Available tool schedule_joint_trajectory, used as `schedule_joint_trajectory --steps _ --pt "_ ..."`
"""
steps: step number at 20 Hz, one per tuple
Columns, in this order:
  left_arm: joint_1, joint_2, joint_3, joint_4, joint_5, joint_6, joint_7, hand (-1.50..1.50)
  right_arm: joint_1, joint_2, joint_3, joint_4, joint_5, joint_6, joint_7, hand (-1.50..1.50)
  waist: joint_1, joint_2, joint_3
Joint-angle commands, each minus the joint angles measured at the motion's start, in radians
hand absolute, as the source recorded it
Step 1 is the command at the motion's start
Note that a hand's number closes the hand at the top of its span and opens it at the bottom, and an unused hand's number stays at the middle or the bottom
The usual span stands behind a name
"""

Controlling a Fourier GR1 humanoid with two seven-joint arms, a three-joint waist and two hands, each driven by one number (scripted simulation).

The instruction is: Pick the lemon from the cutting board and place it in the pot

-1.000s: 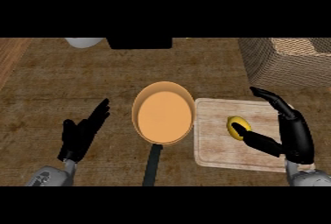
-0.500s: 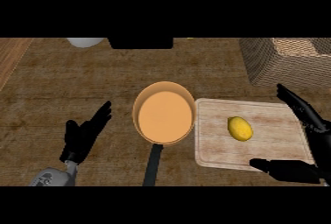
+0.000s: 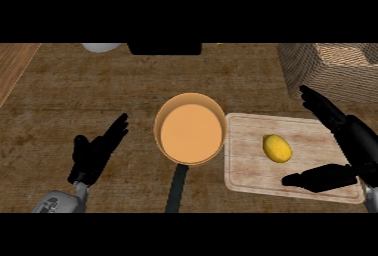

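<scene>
Dark wood-grain counter (image 3: 88, 100) (woven basket (image 3: 332, 70) at upper right).

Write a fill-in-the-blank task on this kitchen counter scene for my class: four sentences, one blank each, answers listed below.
1. The lemon lies on the cutting board, to the ___ of the pot.
2. The pot's handle is coloured ___.
3. The open right hand, spread beside the lemon, holds ___.
4. The left hand rests open on the pot's ___ side.

Missing words: right; black; nothing; left.
</scene>
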Motion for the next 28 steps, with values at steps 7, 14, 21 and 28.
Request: schedule_joint_trajectory --steps 7,14,21,28 --pt "0.018 -0.010 0.043 -0.006 -0.023 -0.027 0.019 0.00 -0.049 0.000 0.096 0.268 0.070 0.232 -0.017 -1.50 -0.004 0.000 0.001" --pt "-0.003 -0.051 0.073 -0.007 -0.061 -0.040 0.050 0.00 -0.030 0.026 -0.024 0.503 0.189 0.209 -0.312 -1.50 -0.005 0.000 0.002" --pt "-0.003 -0.080 0.103 -0.038 -0.099 -0.074 0.107 0.00 -0.051 0.059 -0.120 0.590 0.129 0.351 -0.427 -1.50 -0.008 0.000 0.001" --pt "0.045 -0.097 0.119 -0.005 -0.127 -0.106 0.016 0.00 -0.046 0.152 -0.158 0.670 0.056 0.414 -0.520 -1.50 -0.007 0.000 0.001"
